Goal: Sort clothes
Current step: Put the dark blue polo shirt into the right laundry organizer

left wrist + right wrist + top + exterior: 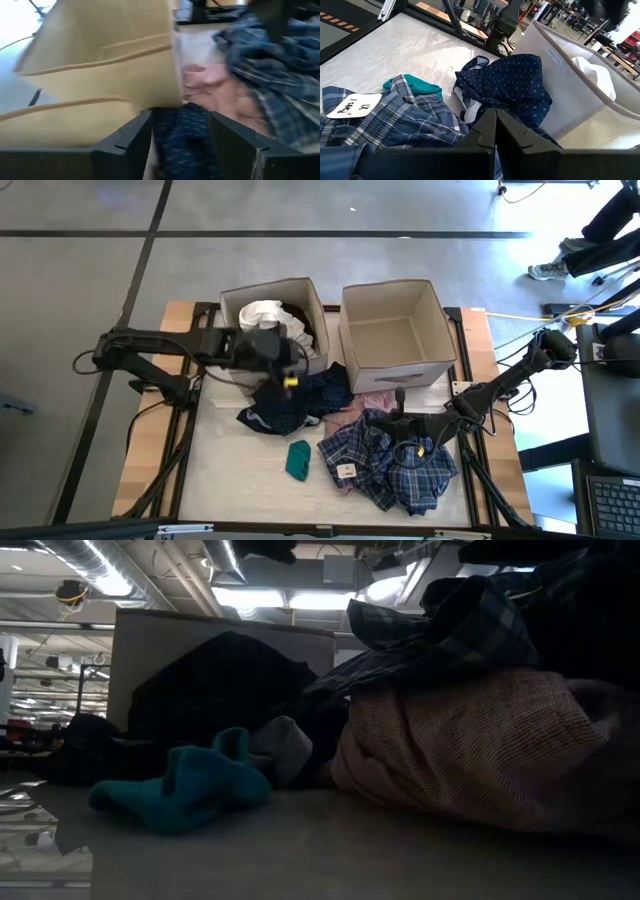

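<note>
The clothes lie in a heap on the table. A navy dotted garment (295, 405) is in front of the left beige box (270, 320), which has white and black pieces inside. To its right lie a pink piece (372, 402), a blue-plaid garment (390, 465) and a small teal item (298, 460). My left gripper (180, 135) stands open above the navy garment (182, 140), by the box's front. My right gripper (496, 125) is shut with nothing between its fingers, and it hovers low over the plaid garment (395, 115).
The right beige box (395, 330) stands open beside the left one. A white label (350, 105) is on the plaid garment. In the low view the teal item (180, 785) and a grey piece (285, 745) lie on the table before the heap. A person's legs show at the far right (600, 230).
</note>
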Robot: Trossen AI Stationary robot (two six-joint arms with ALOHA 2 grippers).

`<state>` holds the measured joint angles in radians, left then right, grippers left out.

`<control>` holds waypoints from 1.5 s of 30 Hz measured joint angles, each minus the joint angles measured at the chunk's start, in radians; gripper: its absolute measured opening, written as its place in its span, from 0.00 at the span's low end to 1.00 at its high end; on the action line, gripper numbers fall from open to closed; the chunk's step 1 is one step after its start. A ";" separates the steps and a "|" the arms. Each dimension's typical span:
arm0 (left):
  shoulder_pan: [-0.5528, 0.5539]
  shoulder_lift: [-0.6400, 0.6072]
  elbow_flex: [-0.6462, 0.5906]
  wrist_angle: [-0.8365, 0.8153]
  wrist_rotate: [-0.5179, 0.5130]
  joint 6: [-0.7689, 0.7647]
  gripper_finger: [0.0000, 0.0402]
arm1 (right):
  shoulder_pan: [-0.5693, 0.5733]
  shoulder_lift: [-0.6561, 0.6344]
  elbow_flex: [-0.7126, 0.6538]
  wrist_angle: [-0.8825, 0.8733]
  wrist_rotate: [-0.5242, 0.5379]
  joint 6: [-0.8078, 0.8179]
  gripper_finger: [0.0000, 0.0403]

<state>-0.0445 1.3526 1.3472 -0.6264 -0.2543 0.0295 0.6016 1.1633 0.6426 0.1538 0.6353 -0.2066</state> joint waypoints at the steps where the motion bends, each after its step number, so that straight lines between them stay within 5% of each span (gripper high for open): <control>1: -0.022 0.009 0.000 0.001 0.000 -0.001 0.46 | 0.000 0.000 0.000 0.000 0.000 0.000 0.03; 10: -0.168 0.172 0.000 -0.015 -0.079 -0.050 0.45 | 0.000 0.000 0.000 0.001 0.000 0.001 0.03; 21: -0.180 0.412 -0.001 -0.116 -0.152 -0.181 0.45 | 0.000 0.000 0.000 -0.022 -0.012 0.071 0.04; 28: -0.175 0.517 -0.001 -0.205 -0.273 -0.290 0.45 | 0.000 0.000 0.000 -0.045 -0.013 0.099 0.22; 34: -0.164 0.597 -0.001 -0.190 -0.277 -0.315 0.45 | 0.000 0.000 0.000 -0.045 -0.019 0.098 0.38; 45: -0.138 0.729 0.008 -0.103 -0.206 -0.254 0.41 | 0.000 0.000 0.000 -0.050 -0.027 0.098 0.44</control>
<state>-0.1822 2.0820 1.3552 -0.7292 -0.4603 -0.2244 0.6014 1.1633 0.6426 0.1036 0.6079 -0.1089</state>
